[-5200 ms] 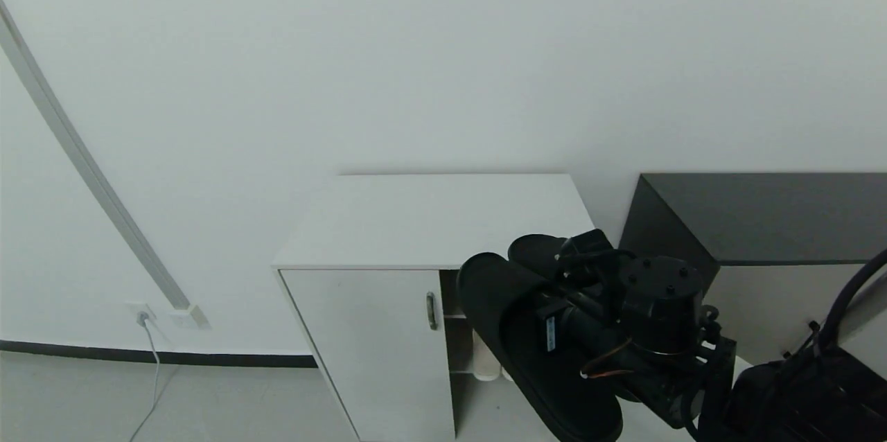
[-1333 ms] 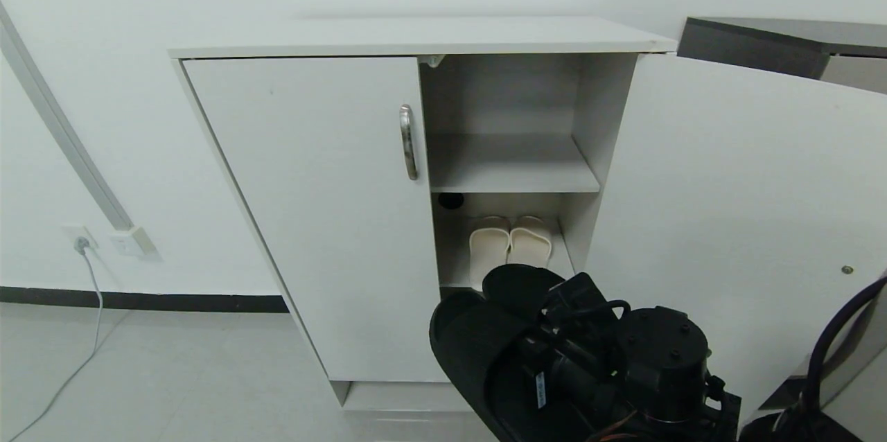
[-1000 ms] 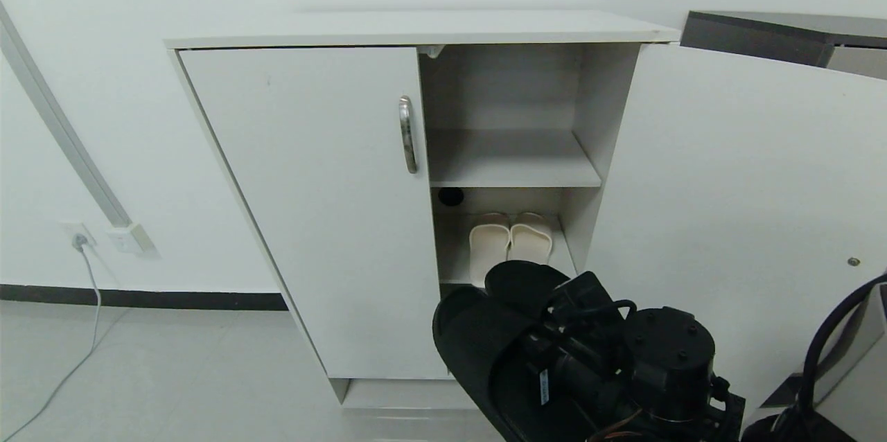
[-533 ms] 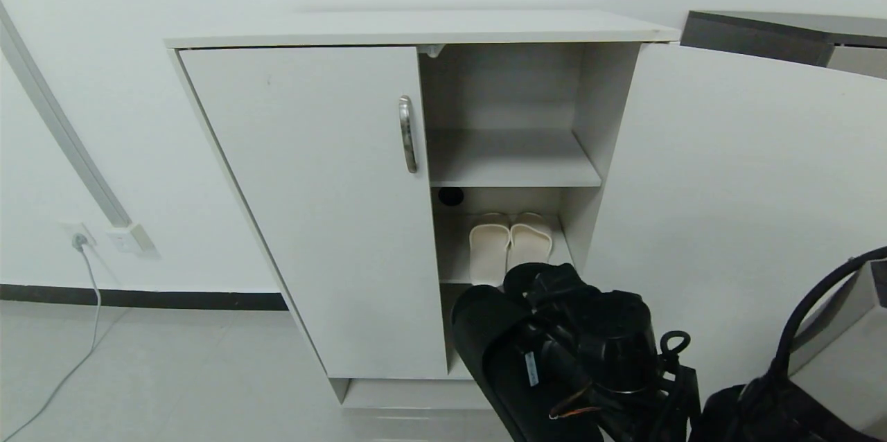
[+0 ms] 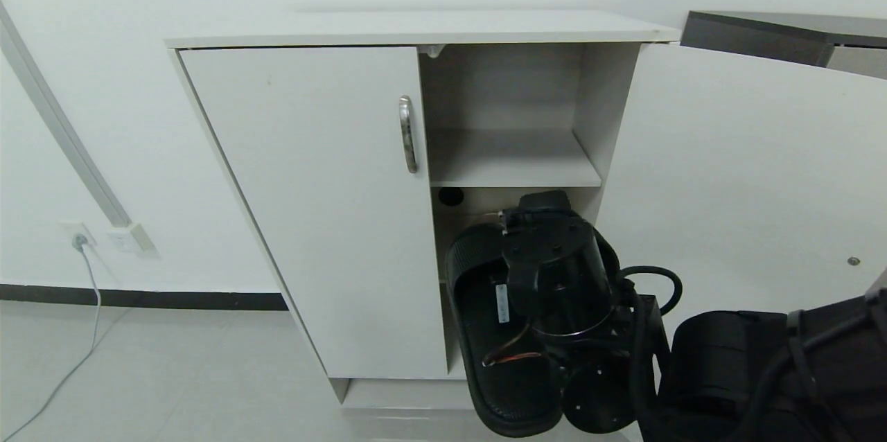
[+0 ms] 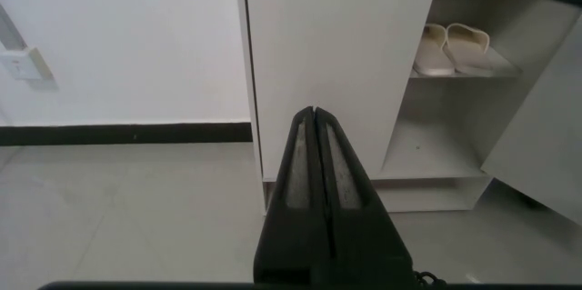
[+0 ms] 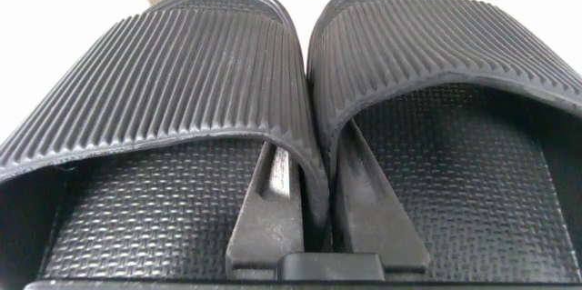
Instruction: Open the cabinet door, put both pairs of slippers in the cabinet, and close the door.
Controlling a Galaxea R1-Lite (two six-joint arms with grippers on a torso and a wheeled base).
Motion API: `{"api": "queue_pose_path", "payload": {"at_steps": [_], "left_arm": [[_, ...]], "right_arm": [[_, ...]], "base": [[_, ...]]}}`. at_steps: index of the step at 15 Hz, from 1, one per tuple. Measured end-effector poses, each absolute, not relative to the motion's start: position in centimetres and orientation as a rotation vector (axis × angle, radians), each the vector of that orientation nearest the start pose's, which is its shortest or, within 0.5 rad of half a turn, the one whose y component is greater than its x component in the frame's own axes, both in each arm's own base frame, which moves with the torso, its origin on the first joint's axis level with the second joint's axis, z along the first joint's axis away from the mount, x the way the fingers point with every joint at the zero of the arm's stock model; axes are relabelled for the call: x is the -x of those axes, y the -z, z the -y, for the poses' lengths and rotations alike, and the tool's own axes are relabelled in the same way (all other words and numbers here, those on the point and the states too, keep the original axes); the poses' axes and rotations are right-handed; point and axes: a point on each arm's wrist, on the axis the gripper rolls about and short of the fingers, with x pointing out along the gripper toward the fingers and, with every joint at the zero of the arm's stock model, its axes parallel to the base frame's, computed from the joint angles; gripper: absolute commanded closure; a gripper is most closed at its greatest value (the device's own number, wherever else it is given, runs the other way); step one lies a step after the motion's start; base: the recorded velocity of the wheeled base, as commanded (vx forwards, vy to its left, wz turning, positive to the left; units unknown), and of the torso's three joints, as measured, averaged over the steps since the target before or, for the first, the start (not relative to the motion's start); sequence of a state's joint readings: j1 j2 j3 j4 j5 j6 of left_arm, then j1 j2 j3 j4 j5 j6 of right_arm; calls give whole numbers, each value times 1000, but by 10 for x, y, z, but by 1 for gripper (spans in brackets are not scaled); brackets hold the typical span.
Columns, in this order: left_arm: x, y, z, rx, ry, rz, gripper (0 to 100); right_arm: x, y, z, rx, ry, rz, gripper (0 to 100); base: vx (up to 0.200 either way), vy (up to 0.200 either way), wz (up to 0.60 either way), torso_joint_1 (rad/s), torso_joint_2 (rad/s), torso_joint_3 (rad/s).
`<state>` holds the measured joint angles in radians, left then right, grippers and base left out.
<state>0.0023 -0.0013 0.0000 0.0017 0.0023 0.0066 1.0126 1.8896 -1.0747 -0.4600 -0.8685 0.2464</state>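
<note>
Black slippers (image 5: 473,303) nearer open cabinet (image 5: 312,206), grey floor (image 5: 173,373)

Cream slippers (image 6: 453,46) on cabinet shelf (image 6: 506,66)

The right arm (image 5: 561,283) covered most of one of the black slippers (image 5: 478,331) and, seemingly, the cream slippers (image 6: 453,46) beyond, while the open door (image 5: 748,172) ran off the picture's edge.
</note>
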Motion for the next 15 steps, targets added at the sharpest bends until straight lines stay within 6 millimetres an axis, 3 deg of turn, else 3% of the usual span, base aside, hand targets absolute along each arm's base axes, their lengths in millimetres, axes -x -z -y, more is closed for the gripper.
{"api": "queue_pose_path", "payload": {"at_steps": [3, 6, 12, 15], "left_arm": [[23, -75, 0, -6, -5, 0, 100], [23, -75, 0, -6, -6, 0, 100], [23, -75, 0, -7, -5, 0, 100], [23, -75, 0, -8, -4, 0, 100]], "right_arm": [[-205, -201, -296, -3, -83, -181, 100], [-214, -214, -293, -35, -56, -158, 100], [-229, -214, -291, -38, -20, -158, 100], [-231, -213, -291, -36, -17, -159, 100]], "base": [[0, 0, 0, 0, 0, 0], [0, 0, 0, 0, 0, 0], [0, 0, 0, 0, 0, 0], [200, 0, 0, 2, 2, 2]]}}
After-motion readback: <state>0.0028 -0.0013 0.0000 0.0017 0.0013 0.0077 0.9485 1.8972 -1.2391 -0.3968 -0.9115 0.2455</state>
